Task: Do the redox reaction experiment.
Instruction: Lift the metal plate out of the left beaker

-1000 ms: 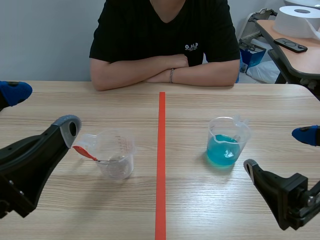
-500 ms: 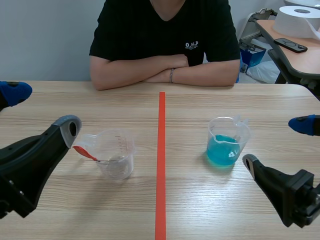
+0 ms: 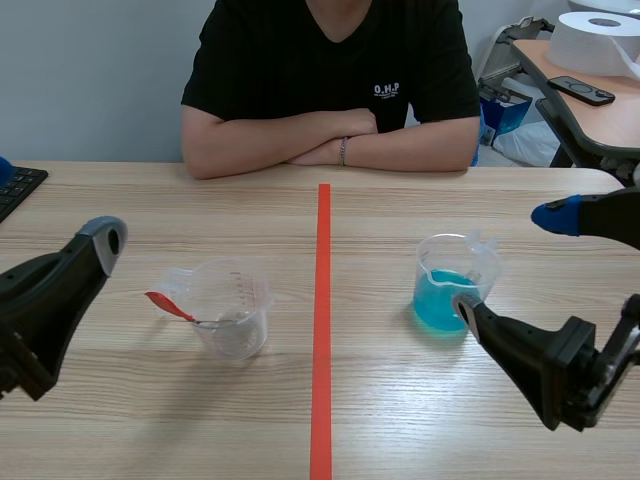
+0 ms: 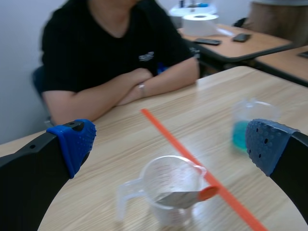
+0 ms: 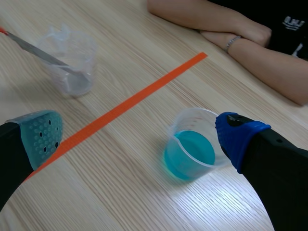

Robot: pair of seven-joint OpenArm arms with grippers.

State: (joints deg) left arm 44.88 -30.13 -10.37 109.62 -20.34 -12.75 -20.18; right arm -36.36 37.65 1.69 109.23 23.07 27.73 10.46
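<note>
Bench (image 3: 420, 200) of pale wood runs from me toward twelve o'clock, with an orange-red tape line (image 3: 322, 330) down its middle. At twelve o'clock a person (image 3: 330, 80) in a black shirt sits with forearms folded on the far edge. My left end effector (image 4: 169, 143) hangs low at nine o'clock, fingers spread wide and holding nothing. My right end effector (image 5: 139, 135) hangs at three o'clock, likewise spread and empty. At about two o'clock from the tape's middle a clear beaker (image 3: 455, 290) stands upright with blue liquid in its lower part. It lies beyond my right fingertips, and I cannot tell whether they touch. At nine o'clock from the tape's middle a clear measuring cup (image 3: 232, 305) stands upright, ahead of my left end effector. A small spatula (image 3: 170, 305) leans in it, metal blade down inside, red handle poking over the rim toward nine o'clock.
</note>
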